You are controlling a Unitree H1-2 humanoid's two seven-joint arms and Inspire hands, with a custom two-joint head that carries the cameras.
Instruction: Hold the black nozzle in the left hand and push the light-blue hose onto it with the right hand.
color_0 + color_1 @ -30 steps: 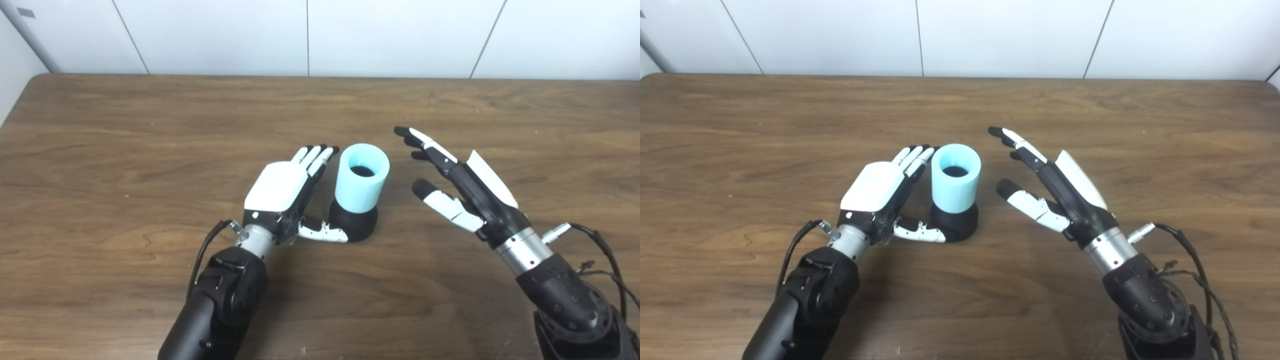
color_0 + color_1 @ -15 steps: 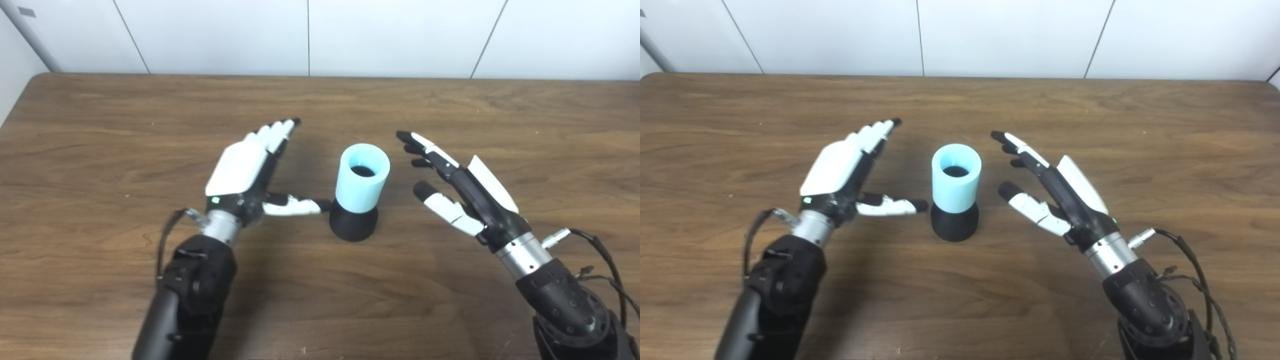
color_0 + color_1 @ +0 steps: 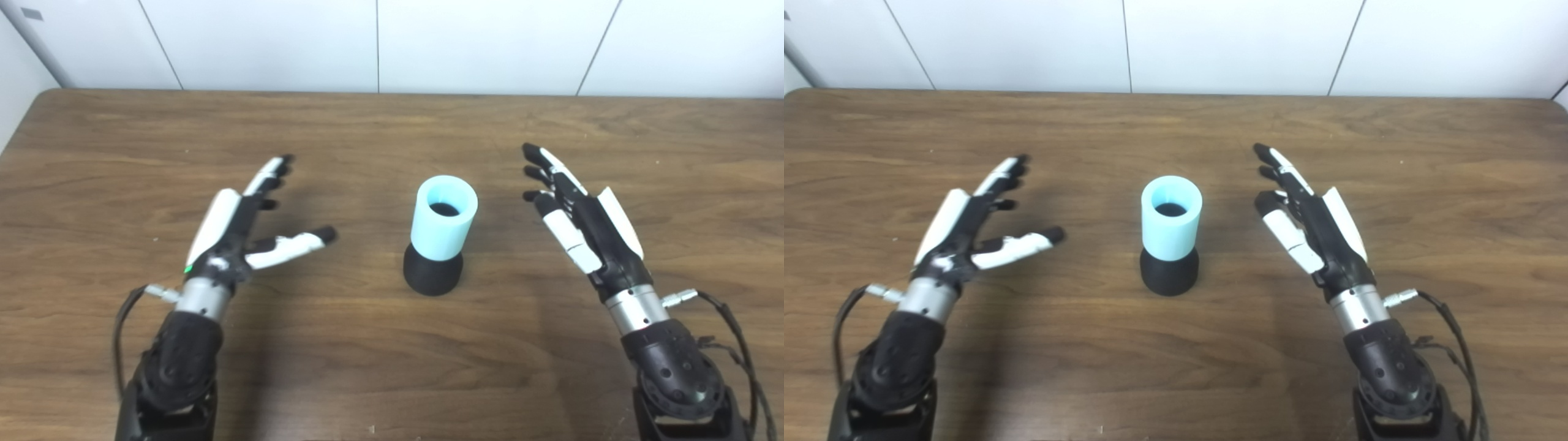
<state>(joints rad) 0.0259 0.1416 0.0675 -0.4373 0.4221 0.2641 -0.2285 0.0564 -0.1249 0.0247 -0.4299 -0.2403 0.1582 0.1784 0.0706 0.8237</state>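
Both hands pulled back: left hand (image 3: pixel 236 229) and right hand (image 3: pixel 582 223) spread open, empty, well apart from hose (image 3: pixel 442 217) seated on nozzle (image 3: pixel 432 277) mid-frame.

We find no legible text, labels, brand marks, numbers or signs on any surface in either view.

The desk (image 3: pixel 392 367) is brown wood-grain, smooth with a dull sheen. The light-blue hose (image 3: pixel 443 218) looks like matt, smooth plastic (or rubber; hard to tell), seated on a matt black nozzle (image 3: pixel 432 276). Each hand, left hand (image 3: pixel 236 229) and right hand (image 3: pixel 588 229), shows glossy white and black plastic shells above a brushed metal wrist
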